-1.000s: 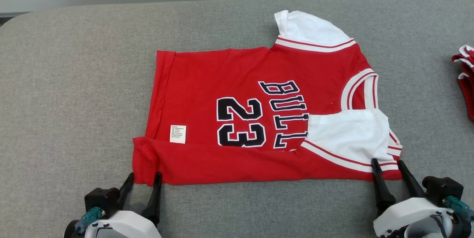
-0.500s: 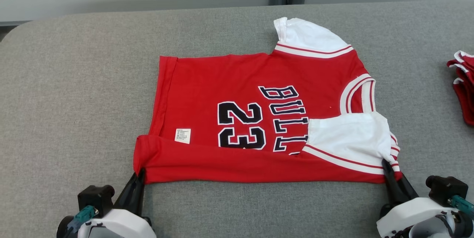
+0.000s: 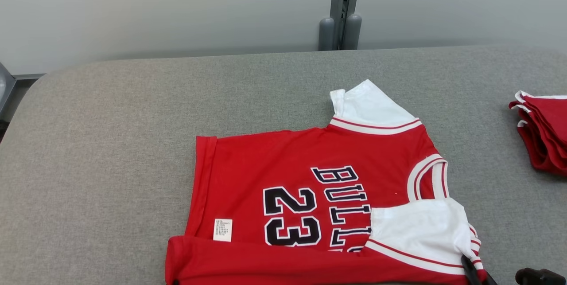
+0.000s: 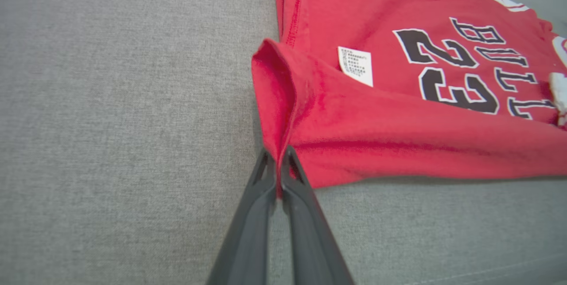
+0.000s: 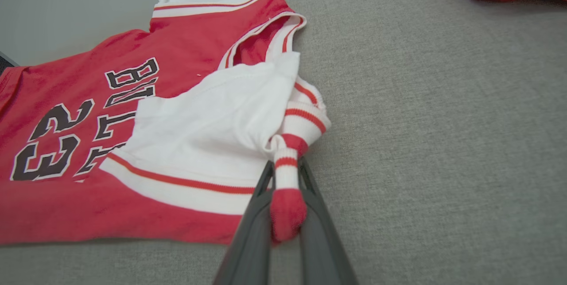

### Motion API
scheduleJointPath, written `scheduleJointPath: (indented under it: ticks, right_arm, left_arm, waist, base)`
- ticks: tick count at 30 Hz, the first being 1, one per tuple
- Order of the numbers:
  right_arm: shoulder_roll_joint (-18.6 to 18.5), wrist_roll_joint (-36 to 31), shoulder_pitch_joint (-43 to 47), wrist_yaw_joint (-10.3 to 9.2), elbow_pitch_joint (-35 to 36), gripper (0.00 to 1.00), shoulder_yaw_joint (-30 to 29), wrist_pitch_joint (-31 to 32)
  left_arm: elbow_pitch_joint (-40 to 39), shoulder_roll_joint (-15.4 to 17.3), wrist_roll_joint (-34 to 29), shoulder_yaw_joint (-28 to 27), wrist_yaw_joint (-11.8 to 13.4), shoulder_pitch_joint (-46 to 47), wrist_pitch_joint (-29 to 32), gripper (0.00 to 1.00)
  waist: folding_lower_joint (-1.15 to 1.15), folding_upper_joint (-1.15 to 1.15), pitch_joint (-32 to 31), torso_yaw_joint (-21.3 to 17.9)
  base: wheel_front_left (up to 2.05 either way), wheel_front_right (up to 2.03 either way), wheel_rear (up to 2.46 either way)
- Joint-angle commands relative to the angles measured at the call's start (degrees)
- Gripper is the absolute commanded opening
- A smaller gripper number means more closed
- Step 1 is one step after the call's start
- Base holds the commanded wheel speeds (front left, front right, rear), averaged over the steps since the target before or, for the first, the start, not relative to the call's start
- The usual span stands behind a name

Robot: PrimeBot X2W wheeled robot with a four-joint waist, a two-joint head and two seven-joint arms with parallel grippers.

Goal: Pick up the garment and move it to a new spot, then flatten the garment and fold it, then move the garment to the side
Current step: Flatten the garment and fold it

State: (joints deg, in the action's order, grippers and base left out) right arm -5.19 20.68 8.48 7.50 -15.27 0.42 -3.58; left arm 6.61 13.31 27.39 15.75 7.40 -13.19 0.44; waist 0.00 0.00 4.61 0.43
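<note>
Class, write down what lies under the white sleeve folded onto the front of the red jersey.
Under the white sleeve lies the front of the red jersey. The black lettering runs beneath the sleeve's edge; the covered letter ends cannot be seen.

garment (image 3: 274, 161) is matt red cloth, desk (image 3: 110, 143) coarse grey weave, left end effector fingers (image 4: 250, 232) matt dark plastic.

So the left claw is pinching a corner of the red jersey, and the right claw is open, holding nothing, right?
Not quite: the left gripper does pinch the red jersey, but the right gripper is shut too, on its striped corner, as the right wrist view shows.
</note>
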Motion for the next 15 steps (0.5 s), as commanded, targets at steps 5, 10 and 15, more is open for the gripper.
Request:
scheduleJointPath:
  ticks: [5, 10, 15]
  right_arm:
    - [0.4, 0.2, 2.3, -0.01, 1.8, 1.0, -1.4, 2.4]
    - [0.8, -0.9, 0.8, 0.0, 4.8, 1.0, -2.8, 0.3]
    - [1.0, -2.4, -2.0, 0.0, 10.2, 1.0, -4.0, -3.1]
  left_arm:
    - [-1.5, 0.3, 0.4, 0.6, 0.9, -1.8, 1.8, 1.0]
    - [-2.7, -0.3, 0.0, -0.2, 1.3, 0.4, -0.9, 1.0]
    - [-4.3, 0.1, -1.9, -1.5, 1.9, 3.5, -5.8, 1.0]
  waist:
    - [0.0, 0.0, -1.4, 0.6]
    - [0.0, 0.0, -1.6, 0.8]
    - [0.0, 0.0, -1.3, 0.5]
  base:
    - [0.0, 0.0, 0.0]
    - [0.0, 0.0, 0.0]
    - [0.0, 0.0, 0.0]
